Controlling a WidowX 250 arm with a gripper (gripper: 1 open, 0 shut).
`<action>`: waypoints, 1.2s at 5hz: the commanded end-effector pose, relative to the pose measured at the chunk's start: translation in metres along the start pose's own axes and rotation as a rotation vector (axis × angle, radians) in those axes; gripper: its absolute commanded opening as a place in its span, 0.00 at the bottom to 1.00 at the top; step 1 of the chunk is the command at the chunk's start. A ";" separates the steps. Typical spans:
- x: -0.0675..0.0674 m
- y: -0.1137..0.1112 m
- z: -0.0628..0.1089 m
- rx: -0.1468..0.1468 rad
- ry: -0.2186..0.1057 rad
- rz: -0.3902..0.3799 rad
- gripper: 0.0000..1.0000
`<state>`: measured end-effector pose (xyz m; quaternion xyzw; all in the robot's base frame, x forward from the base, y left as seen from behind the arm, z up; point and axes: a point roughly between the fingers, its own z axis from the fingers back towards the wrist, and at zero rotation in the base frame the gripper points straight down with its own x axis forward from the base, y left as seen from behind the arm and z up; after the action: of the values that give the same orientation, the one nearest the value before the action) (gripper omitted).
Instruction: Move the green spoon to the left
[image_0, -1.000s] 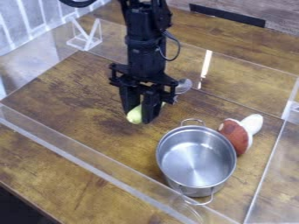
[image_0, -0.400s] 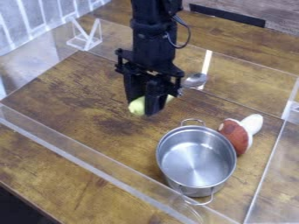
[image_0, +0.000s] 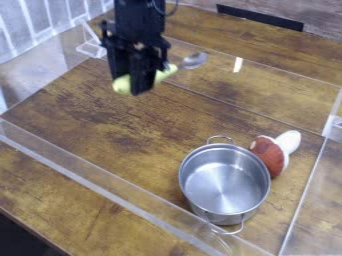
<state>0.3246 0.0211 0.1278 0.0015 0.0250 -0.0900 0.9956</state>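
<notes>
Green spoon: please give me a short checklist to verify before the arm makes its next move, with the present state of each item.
1. Grip: the gripper is shut on the green spoon. Ok.
2. Lift: the spoon hangs clear above the table, not touching it. Ok.
3. Spoon attitude: green handle between the fingers, silver bowl sticking out to the picture's right. Ok; firmness of hold cannot tell.
4. Steel pot: far from the gripper, upright, empty. Ok.
5. Mushroom toy: beside the pot, apart from the spoon. Ok.
6. Landing place on the left: bare wood shows there, but the clear wall is near. Cannot tell the margin.
</notes>
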 end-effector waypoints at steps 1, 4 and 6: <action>-0.002 0.019 0.042 0.044 -0.109 0.039 0.00; 0.003 0.018 0.023 0.034 -0.116 0.026 0.00; 0.011 0.025 0.011 0.031 -0.121 -0.055 0.00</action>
<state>0.3378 0.0348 0.1217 0.0035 -0.0086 -0.1266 0.9919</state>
